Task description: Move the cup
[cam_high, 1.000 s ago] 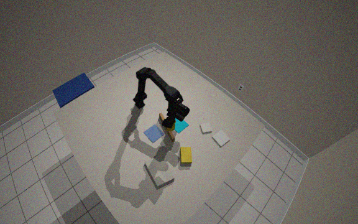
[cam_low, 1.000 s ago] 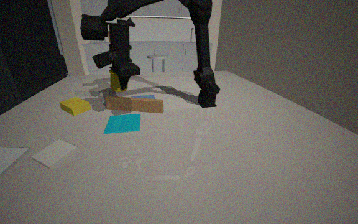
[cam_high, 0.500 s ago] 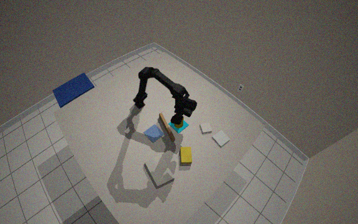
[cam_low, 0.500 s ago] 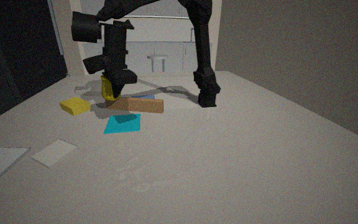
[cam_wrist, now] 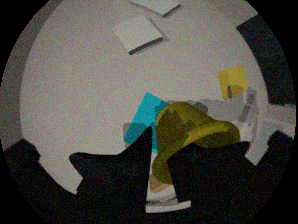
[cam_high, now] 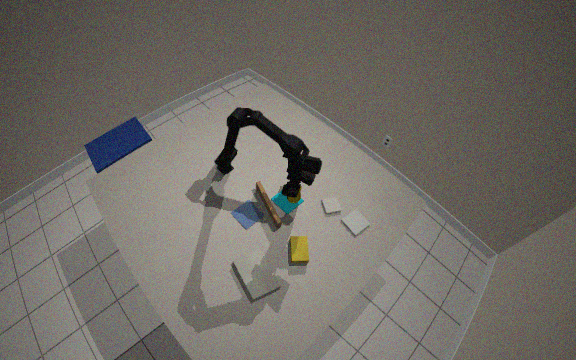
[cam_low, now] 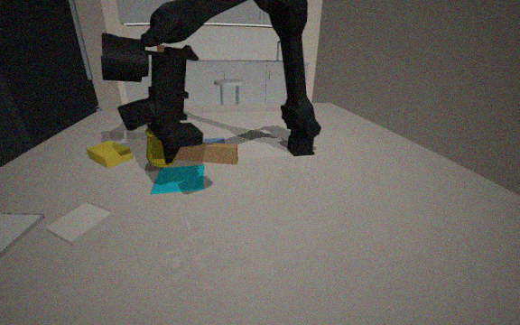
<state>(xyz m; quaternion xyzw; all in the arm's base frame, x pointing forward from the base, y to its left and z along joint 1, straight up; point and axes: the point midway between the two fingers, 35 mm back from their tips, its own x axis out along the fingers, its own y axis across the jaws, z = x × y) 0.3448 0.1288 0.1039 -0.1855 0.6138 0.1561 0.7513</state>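
The yellow cup (cam_high: 298,196) (cam_low: 153,151) (cam_wrist: 182,124) is held in my gripper (cam_high: 292,193) (cam_low: 169,160) (cam_wrist: 155,129), which is shut on its wall. The cup hangs low, above or just behind the teal pad (cam_high: 284,204) (cam_low: 174,177) (cam_wrist: 145,114); the exact gap under it cannot be told. A shadow falls on the pad. The blue pad (cam_high: 247,216) (cam_low: 215,140) lies on the other side of the wooden bar. No marbles can be made out; the dark fingers hide part of the cup.
The wooden bar (cam_high: 268,204) (cam_low: 221,153) stands between the two pads, close to the cup. A yellow block (cam_high: 299,250) (cam_low: 107,153) (cam_wrist: 232,81) and two pale flat tiles, one smaller (cam_high: 331,206) (cam_low: 79,222) (cam_wrist: 137,34) and one larger (cam_high: 355,222) (cam_low: 4,232), lie around the teal pad.
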